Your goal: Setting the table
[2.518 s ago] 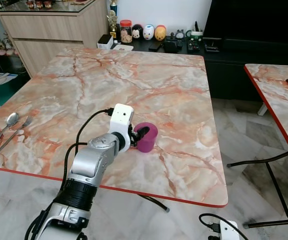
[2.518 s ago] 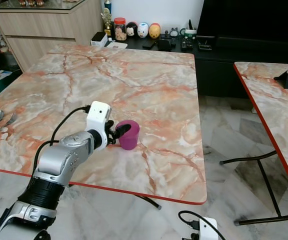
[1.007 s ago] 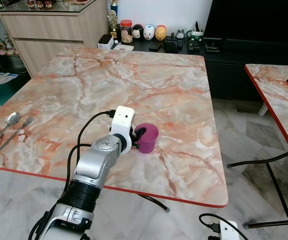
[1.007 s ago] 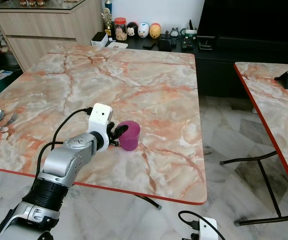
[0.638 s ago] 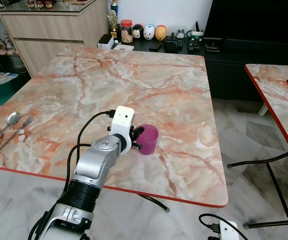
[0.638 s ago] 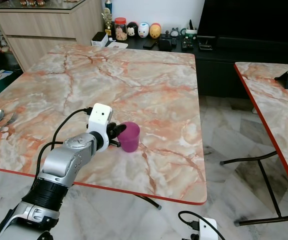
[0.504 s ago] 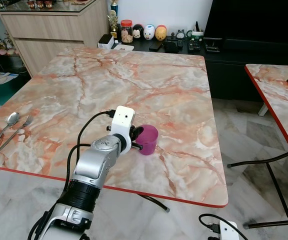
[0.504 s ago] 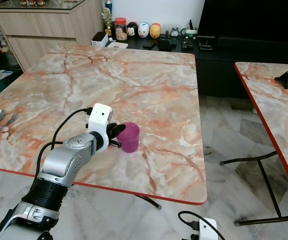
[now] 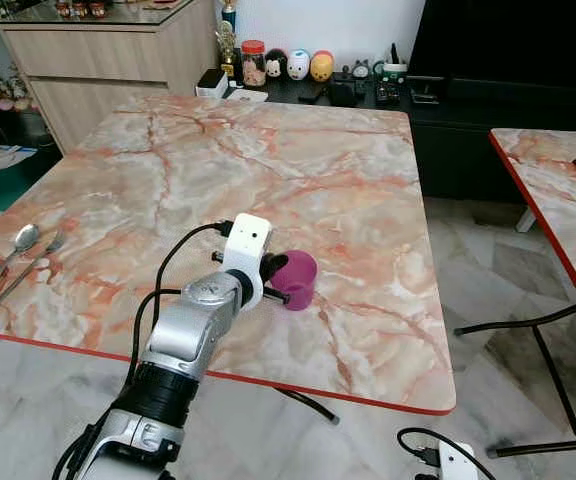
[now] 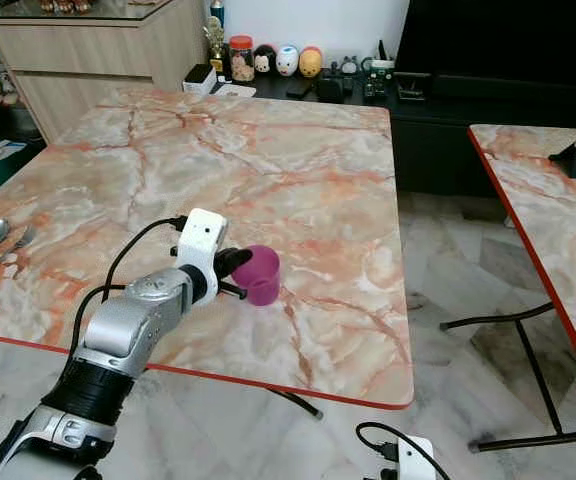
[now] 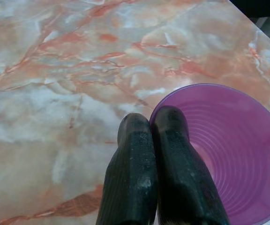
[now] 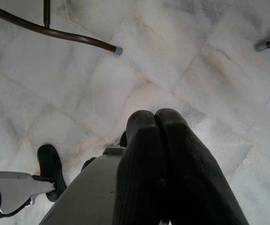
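the purple cup (image 9: pixel 295 279) stands upright on the marble desk (image 9: pixel 268 170), near its front edge. your left hand (image 11: pixel 153 123) pinches the cup's rim, one finger inside and one outside. move it slowly and keep it level, because a rim pinch can let it tip. the right hand (image 12: pixel 156 117) hangs idle over the floor, fingers pressed together.

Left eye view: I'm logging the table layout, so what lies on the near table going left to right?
spoon → fork → left gripper → purple cup
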`<state>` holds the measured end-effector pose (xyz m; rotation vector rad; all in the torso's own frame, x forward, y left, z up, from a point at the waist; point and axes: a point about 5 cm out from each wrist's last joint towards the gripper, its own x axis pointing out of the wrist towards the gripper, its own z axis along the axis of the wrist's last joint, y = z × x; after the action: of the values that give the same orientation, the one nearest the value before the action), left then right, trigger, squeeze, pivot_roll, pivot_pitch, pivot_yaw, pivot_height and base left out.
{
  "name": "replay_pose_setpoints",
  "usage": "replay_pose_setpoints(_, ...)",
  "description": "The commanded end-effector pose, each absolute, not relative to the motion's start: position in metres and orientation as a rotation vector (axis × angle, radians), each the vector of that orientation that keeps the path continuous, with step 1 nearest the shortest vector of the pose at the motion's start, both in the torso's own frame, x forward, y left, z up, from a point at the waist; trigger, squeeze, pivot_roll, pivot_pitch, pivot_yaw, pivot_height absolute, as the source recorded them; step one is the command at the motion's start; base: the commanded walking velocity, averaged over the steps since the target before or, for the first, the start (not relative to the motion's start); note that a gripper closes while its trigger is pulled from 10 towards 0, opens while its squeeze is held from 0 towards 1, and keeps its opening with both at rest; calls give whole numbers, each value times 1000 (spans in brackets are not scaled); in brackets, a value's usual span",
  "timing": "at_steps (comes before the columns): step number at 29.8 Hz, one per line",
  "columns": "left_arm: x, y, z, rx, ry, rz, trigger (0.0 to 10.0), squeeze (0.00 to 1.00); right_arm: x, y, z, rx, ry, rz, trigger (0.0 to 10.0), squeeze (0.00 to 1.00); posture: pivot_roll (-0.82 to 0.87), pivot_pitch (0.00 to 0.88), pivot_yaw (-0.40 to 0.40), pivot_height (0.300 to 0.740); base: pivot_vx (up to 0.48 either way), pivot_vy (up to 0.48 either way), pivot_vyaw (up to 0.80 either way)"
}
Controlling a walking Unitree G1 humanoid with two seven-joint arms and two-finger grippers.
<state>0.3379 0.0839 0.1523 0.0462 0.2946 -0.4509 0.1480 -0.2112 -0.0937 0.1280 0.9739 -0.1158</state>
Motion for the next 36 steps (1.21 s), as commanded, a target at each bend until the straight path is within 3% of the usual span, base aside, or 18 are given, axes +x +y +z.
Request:
replay_pose_setpoints(1, 337, 91, 152, 49, 274, -421, 0, 0, 147, -213, -94, 120, 981, -115, 10000, 0, 58, 0, -20, 740, 0, 0, 0)
replay_pose_setpoints(8, 331, 109, 172, -94, 54, -352, 0, 0, 146, -213, -94, 117, 980, -121, 10000, 0, 57, 0, -22, 740, 0, 0, 0)
replay_pose_setpoints(9, 330, 111, 173, -107, 33, -342, 2078, 0, 146, -213, -94, 117, 980, -122, 10000, 0, 58, 0, -23, 740, 0, 0, 0)
replay_pose_setpoints(10, 330, 111, 173, -107, 33, -342, 2078, 0, 146, -213, -94, 117, 980, -122, 10000, 0, 58, 0, -23, 740, 0, 0, 0)
replay_pose_setpoints(11, 325, 118, 172, -114, -2, -325, 10000, 0, 145, -214, -94, 114, 981, -120, 10000, 0, 59, 0, -24, 740, 0, 0, 0)
replay_pose_setpoints(23, 305, 163, 174, -102, -167, -89, 10000, 0, 143, -217, -94, 107, 983, -135, 10000, 0, 61, 0, -30, 740, 0, 0, 0)
replay_pose_setpoints(36, 309, 163, 180, -68, -218, -60, 10000, 0, 143, -217, -95, 129, 987, -162, 10000, 0, 56, 0, -29, 740, 0, -85, 0)
